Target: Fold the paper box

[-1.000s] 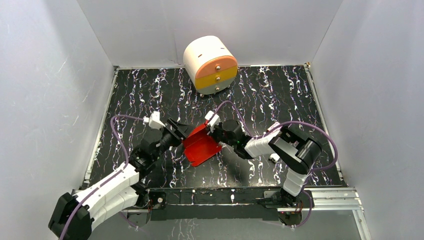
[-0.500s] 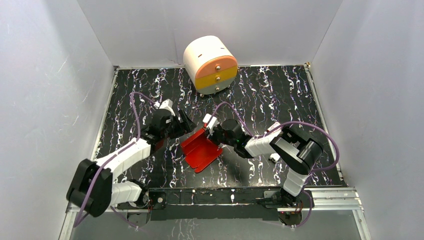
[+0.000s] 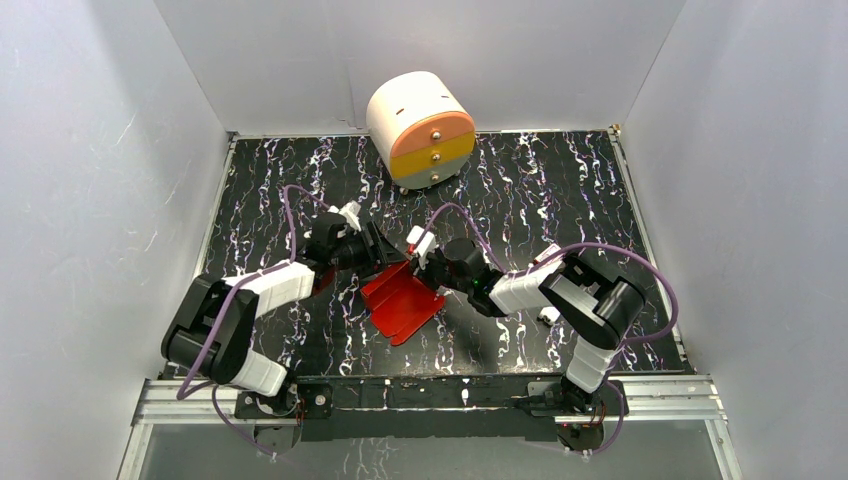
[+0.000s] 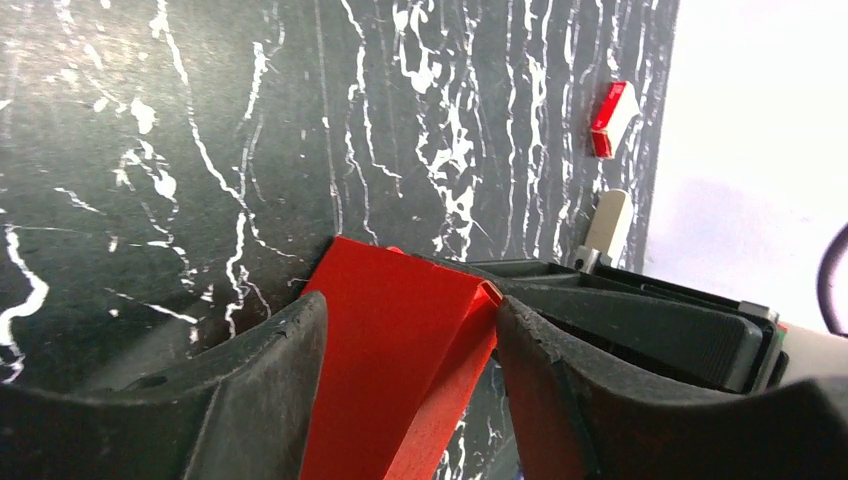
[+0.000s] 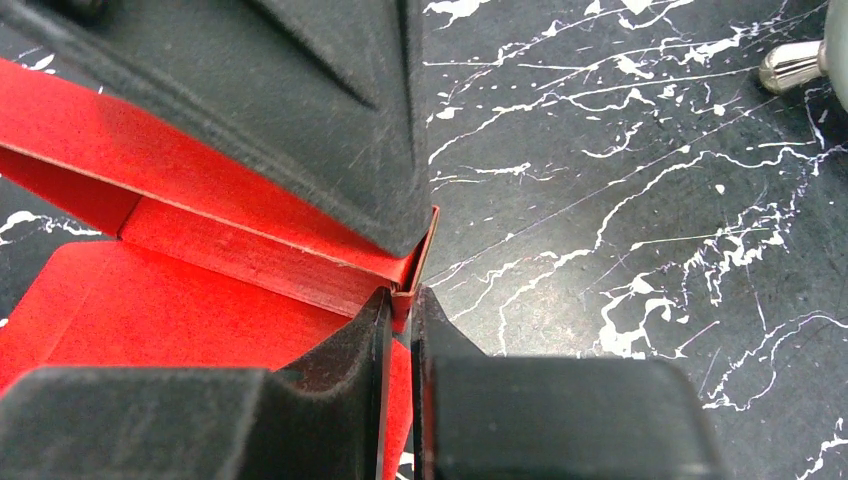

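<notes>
My right gripper pinches a corner fold of the paper box, which lies mid-way on the black marbled table, so the wall stands up. My left gripper, fingers spread, straddles the raised flap, probably ready to push it over.

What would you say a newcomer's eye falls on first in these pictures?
The bright red paper box stands out mid-table on the black marbled surface, with the right claw pinching its raised edge and the left claw straddling it. Next comes the round white, orange and yellow drawer unit at the far edge.
</notes>
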Motion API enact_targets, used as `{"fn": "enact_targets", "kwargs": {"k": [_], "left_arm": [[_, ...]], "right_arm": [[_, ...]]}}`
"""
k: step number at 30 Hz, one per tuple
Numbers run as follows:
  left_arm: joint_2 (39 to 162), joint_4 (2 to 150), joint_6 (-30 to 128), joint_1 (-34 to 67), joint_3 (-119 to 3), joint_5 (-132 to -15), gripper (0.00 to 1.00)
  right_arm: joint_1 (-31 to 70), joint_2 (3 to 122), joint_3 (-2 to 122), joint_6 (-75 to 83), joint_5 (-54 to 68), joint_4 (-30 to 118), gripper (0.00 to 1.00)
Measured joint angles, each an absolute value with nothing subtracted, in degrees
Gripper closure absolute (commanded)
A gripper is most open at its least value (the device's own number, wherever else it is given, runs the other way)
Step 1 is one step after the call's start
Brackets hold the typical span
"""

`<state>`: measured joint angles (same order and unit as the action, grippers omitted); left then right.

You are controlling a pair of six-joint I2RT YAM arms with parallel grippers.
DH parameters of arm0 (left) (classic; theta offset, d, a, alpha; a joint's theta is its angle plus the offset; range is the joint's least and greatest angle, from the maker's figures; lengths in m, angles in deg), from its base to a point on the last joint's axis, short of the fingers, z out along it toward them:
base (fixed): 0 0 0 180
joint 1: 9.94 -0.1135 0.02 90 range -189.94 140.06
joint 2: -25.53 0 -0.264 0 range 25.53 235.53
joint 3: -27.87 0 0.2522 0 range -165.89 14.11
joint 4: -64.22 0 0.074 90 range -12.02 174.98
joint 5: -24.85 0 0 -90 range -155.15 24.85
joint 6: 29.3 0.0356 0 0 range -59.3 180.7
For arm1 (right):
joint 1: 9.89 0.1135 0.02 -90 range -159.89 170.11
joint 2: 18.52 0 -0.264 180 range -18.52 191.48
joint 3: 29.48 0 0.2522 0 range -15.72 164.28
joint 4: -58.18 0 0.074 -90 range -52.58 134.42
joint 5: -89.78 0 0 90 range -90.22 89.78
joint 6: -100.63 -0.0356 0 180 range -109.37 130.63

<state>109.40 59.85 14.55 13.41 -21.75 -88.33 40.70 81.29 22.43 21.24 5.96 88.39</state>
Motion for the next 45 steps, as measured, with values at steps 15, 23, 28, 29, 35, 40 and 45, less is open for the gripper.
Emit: {"fn": "enact_targets", "kwargs": {"k": [15,23,28,29,35,40,45], "left_arm": [[113.8,45.36,6.12,12.12,-17.31,-95.39,0.59],[115.57,42.02,4.34,11.4,-17.31,-96.05,0.6],[116.22,40.66,3.47,11.18,-17.31,-96.05,0.6],[116.24,40.51,3.3,11.16,-17.29,-96.07,0.6],[117.12,37.58,1.28,10.99,-16.33,-96.33,0.6],[117.73,35.05,-0.44,10.59,-15.32,-96.46,0.6],[118.34,32.36,-2.19,10.46,-14.23,-96.51,0.6]], "right_arm": [[40.57,84.52,20.53,16.67,3.86,97.72,0.91],[40.04,87.15,19.94,16.48,4.41,103.84,0.85],[39.93,88.04,19.94,16.43,4.28,105.65,0.8],[39.93,88.2,19.94,16.37,4.25,105.92,0.8],[39.93,89.31,19.94,15.51,3.99,107.97,0.79],[39.93,90.43,19.94,14.62,3.82,110.14,0.78],[39.93,91.06,19.94,13.48,3.55,111.29,0.82]]}}
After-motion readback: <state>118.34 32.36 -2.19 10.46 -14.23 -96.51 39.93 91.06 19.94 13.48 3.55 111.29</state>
